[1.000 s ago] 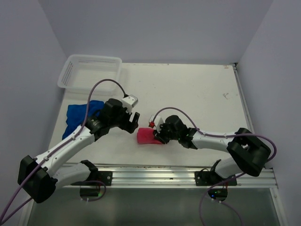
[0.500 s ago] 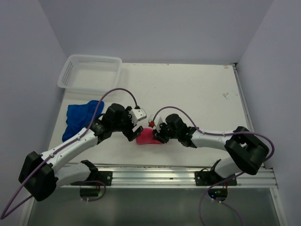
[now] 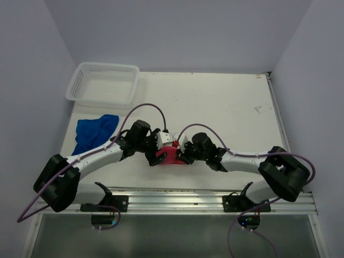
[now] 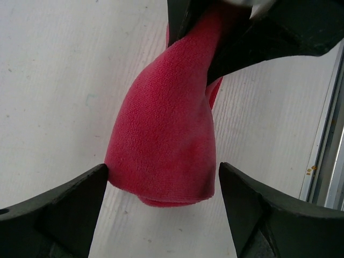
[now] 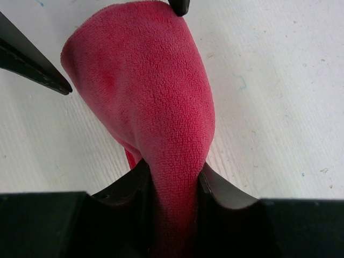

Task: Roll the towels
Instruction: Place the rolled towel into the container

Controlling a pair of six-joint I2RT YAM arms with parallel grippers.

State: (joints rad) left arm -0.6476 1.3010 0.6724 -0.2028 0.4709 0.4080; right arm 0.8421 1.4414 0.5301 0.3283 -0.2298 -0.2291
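The pink-red towel lies bunched into a loose roll near the table's front edge, between both grippers. My right gripper is shut on one end of it; in the right wrist view the towel narrows where the right gripper squeezes it. My left gripper faces it from the left and is open. Its fingers straddle the towel's free end in the left wrist view, the left gripper with one finger at the cloth's edge. The blue towel lies crumpled at the left.
A white mesh basket stands at the back left, beyond the blue towel. The metal rail runs along the near edge, in front of the grippers. Grey walls close in the left, right and back.
The left arm swung right and down from beside the blue towel, and its open jaws now bracket the pink-red towel's free end. The right gripper kept its hold and barely shifted.
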